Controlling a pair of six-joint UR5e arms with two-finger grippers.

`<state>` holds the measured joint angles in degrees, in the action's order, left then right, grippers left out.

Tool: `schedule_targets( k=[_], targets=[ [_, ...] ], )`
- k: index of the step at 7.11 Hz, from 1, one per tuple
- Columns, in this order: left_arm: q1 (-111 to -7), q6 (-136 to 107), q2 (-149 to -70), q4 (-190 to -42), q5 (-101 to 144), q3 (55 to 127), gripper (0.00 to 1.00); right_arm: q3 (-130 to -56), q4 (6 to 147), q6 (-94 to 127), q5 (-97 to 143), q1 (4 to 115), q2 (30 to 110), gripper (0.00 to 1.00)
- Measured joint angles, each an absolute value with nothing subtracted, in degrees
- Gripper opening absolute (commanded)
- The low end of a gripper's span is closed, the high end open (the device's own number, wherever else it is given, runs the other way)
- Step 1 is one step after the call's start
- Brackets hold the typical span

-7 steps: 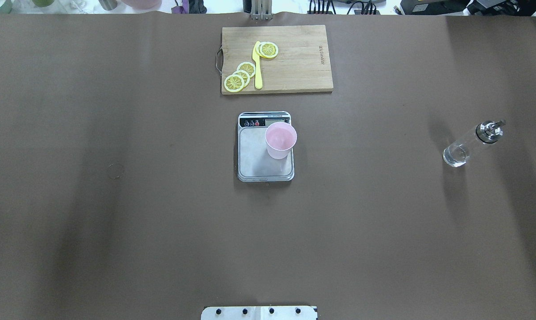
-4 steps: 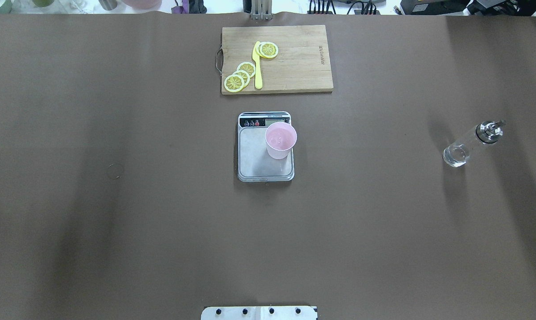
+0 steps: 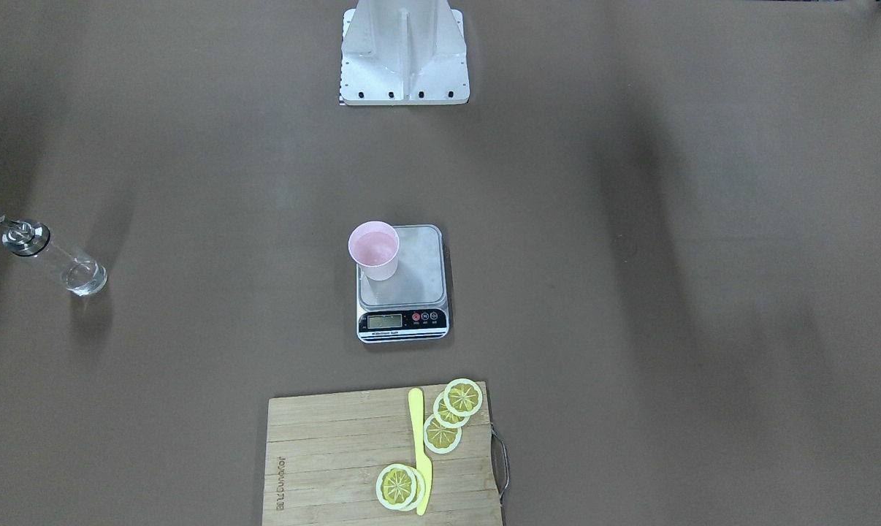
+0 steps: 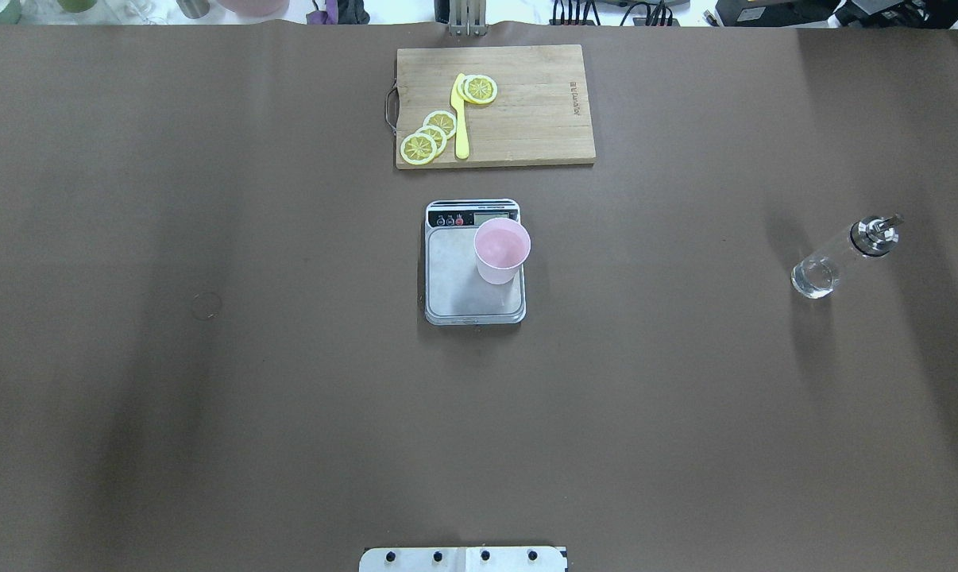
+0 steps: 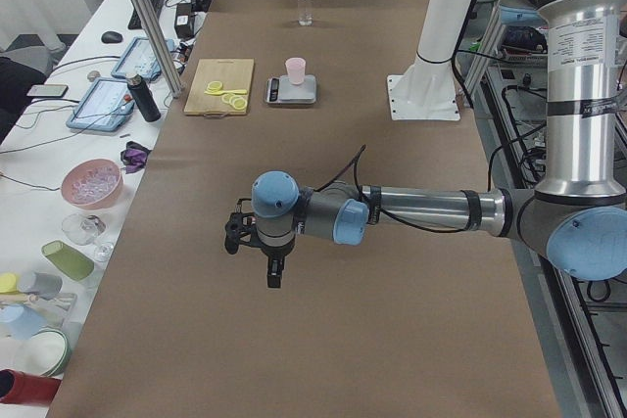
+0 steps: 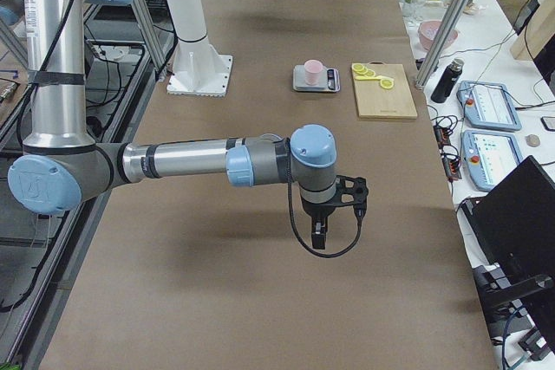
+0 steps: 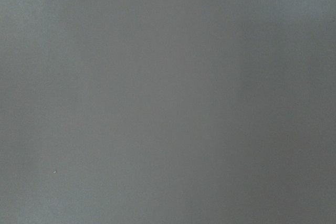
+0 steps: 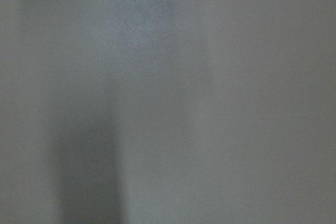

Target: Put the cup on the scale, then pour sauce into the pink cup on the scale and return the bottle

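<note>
We are seeing almost nothing changing across the last second. The small pale pink plastic tumbler (image 4: 501, 253) is standing upright where it stood before, on the flat silver-grey kitchen scale (image 4: 455, 290), toward the 1 o'clock corner of the platform in the overhead view. The slim transparent glass bottle with the metal cap (image 4: 840, 258) is keeping its spot at 3 o'clock from the scale, well apart from it, upright on the brown desk (image 4: 209, 397). Only the sheen inside the tumbler seems to be differing slightly, which may be liquid settling, though we cannot be sure. The wooden cutting board (image 4: 527, 119) with lemon slices (image 4: 430, 137) and a yellow knife (image 4: 461, 119) is lying at 12 o'clock from the scale. Neither arm is reaching into the overhead or front views. The left end effector (image 5: 270, 271) and the right end effector (image 6: 318, 238) are hanging over bare desk, each near its own end and far from the task's things, and we cannot tell whether their fingers are apart or together. We are judging that the cup placement is done and the bottle is back at rest. Whether sauce has been poured we cannot confirm, since the liquid is clear.
</note>
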<state>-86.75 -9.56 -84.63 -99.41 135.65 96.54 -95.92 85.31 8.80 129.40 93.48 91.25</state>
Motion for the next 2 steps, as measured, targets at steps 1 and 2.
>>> schedule_targets(
  k=[1, 2],
  targets=[
    [-86.75, -9.52, -84.64, -99.4, 135.63, 96.49, 0.99, -95.65, 85.15, 8.84, 129.44, 93.48, 91.18, 1.0],
    [-86.75, -9.5, -84.64, -99.4, 135.62, 96.45, 0.99, -95.57, 85.1, 8.87, 129.48, 93.47, 91.13, 1.0]
  ],
)
